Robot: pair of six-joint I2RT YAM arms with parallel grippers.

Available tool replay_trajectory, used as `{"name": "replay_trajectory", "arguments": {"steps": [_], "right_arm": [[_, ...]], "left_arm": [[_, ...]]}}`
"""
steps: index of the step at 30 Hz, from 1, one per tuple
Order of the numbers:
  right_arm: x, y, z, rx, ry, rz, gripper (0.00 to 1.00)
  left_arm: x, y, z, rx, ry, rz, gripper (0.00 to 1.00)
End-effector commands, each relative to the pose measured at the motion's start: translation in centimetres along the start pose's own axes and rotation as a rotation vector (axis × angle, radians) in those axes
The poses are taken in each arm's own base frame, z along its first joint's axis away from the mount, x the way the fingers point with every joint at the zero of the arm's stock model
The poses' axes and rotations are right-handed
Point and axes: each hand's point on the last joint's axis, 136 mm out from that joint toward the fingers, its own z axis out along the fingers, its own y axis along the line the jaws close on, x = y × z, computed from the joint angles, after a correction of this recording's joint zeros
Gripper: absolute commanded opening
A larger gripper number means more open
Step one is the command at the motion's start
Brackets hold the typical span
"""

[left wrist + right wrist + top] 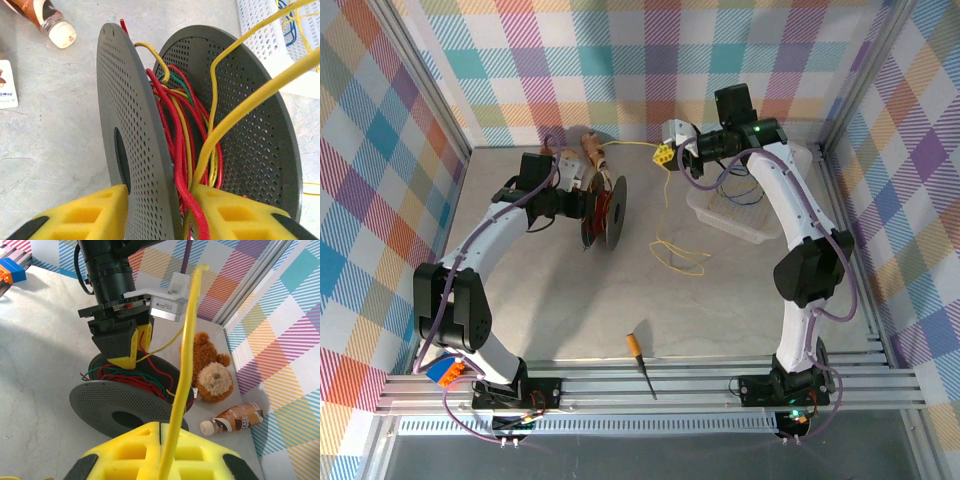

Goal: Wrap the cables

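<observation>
Cables [186, 355], one pinched in right tool [161, 427]

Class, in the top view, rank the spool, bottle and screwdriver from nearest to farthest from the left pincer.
1. Spool: at the left pincer, one flange between its fingers.
2. Bottle: just beyond it, towards the back.
3. Screwdriver: far off, towards the near edge.

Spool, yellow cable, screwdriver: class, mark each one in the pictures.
spool [125, 100], left wrist view, left perforated flange.
yellow cable [182, 365], right wrist view, stretch above the fingers.
screwdriver [633, 344], top external view, orange handle.
</observation>
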Motion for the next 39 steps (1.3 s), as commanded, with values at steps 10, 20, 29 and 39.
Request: {"name": "replay_trajectory", "arguments": {"steps": [10,20,29,39], "right_arm": [[-0.6,-0.7,-0.1,-0.003,-0.033,0.024,0.00],[2.5,-3.2,-1.4,0.138,0.140,0.177,0.00],[8.7,-5.4,-1.9,0.238,0.333,0.369,0.00],[13.5,-5.6,-1.2,0.261,0.433,0.488,0.00]], "left_arm": [[-0.5,-0.2,0.0,-0.008,0.004,0.024,0.00],[-2.3,1.1,-3.2,-0.146,-0.153,-0.008,0.00],[-4.5,-1.6,-9.2,-0.028,-0.288,-0.064,0.00],[-8.2,-3.3,-16.6,0.103,-0.500,-0.148,0.00]]}}
